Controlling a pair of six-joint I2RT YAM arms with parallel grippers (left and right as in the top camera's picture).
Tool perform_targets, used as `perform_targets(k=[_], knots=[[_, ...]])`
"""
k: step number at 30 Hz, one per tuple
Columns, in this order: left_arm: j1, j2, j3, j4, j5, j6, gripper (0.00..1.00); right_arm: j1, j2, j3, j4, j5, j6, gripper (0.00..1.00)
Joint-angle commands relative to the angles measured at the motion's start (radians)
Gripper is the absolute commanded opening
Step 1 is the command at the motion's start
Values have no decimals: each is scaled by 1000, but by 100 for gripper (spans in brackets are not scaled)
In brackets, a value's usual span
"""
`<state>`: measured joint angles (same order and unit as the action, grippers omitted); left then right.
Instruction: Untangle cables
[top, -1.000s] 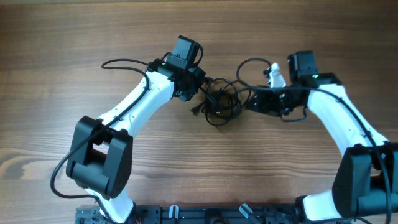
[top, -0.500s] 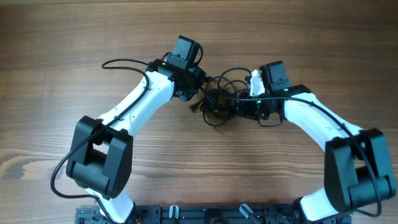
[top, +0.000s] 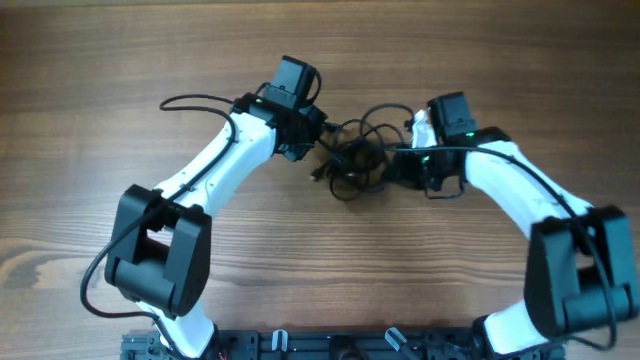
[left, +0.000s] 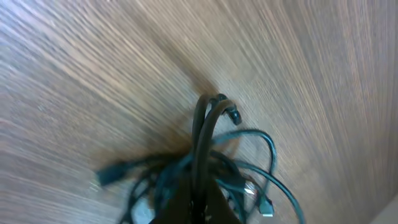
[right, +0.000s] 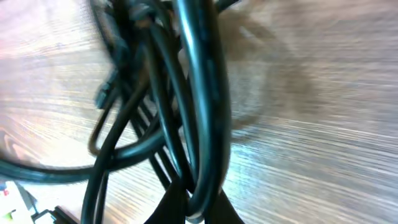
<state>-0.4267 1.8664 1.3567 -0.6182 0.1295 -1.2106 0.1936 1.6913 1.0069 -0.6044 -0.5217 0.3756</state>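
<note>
At the middle of the table (top: 150, 40), between the two arms, the cables (top: 352, 162) lie as one small dark knot, with part of it arcing out toward the far edge. The left gripper (top: 318, 143) meets the knot from its left side and the right gripper (top: 398, 165) from its right, so the bundle sits directly between them.

Both pincers are closed on strands. In the left wrist view the left gripper (left: 198, 202) pinches two or three cords that rise together from between its fingers and bend over at the top, with more loops and a plug end (left: 104, 176) spread on the wood behind. In the right wrist view the right gripper (right: 194, 208) has clamped down narrow on a thick-looking fold of cord, and several other strands cross close beside it. Whether each hold takes one cable or several cannot be told for certain; both look like more than one.

The step in hand appears to be drawing the knot apart with a hold on each side. To do it well, the arms should separate slowly and level, one acting as anchor while the other pulls, watching whether loops slide free or cinch tighter. If the knot tightens, easing off and taking a fresh hold on a single strand nearer a plug end would likely serve better than pulling harder. Lifting slightly may let slack loops drop out.
</note>
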Motion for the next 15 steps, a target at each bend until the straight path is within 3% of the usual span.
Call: perform_targets(k=[1, 9, 15], knots=[[44, 13, 3, -9, -14, 87, 4, -69, -114, 65, -45, 16, -68, 4], [95, 12, 3, -28, -15, 190, 4, -215, -212, 283, -337, 9, -220, 4], [116, 12, 3, -31, -7, 239, 4, -217, -212, 329, -366, 28, -222, 4]])
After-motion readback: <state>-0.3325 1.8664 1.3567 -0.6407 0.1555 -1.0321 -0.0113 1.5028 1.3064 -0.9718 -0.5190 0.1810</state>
